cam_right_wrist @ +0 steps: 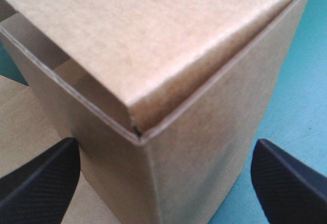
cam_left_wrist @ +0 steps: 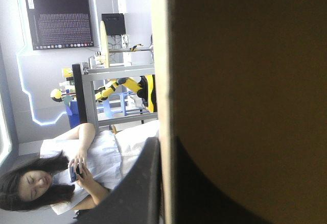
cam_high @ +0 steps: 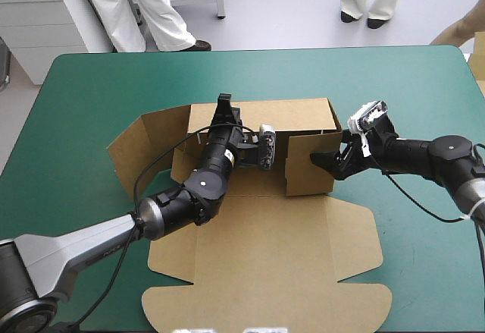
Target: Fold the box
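The brown box lies mid-table, its lid flat toward the near edge. Its back wall and right side wall stand raised; the left flap leans outward. My left gripper reaches over the box floor to the back wall's top edge. In the left wrist view the left gripper is shut on that wall, one black finger on each face. My right gripper sits at the box's right outer corner. In the right wrist view the right gripper is open, the corner between its fingers.
Bare teal-green cover surrounds the box to the right, the left and the far side. A white cabinet stands beyond the table's far left corner. A pale object shows at the table's right edge.
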### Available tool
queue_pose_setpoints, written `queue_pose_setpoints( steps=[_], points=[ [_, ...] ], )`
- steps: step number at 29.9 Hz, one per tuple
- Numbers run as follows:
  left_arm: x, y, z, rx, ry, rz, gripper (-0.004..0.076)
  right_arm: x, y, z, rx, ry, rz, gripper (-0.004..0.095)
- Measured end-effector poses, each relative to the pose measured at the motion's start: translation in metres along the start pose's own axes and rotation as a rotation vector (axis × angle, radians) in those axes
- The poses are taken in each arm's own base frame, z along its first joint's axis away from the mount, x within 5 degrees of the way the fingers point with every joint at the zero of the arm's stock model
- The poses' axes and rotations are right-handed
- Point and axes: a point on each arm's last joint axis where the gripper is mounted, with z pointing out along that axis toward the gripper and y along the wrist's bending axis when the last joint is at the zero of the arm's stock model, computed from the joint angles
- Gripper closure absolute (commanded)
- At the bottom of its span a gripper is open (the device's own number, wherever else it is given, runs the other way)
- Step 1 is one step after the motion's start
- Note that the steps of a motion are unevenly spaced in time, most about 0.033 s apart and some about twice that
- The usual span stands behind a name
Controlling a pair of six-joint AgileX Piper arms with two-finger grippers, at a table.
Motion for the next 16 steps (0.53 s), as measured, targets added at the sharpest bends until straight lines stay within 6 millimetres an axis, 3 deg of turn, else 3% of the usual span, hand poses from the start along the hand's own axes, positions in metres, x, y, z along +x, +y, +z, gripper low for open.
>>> queue_pose_setpoints(
  steps=[6, 16],
  points=[
    [-0.007, 0.008, 0.002, -0.021, 0.004, -0.032, 0.0756, -0.001, -0.004, 0.001, 0.037, -0.016, 0.015, 0.0111],
    [-0.013, 0.018, 0.002, -0.031, -0.014, -0.076, 0.0756, -0.004, -0.005, 0.012, 0.100, -0.026, 0.017, 0.0473]
  ],
)
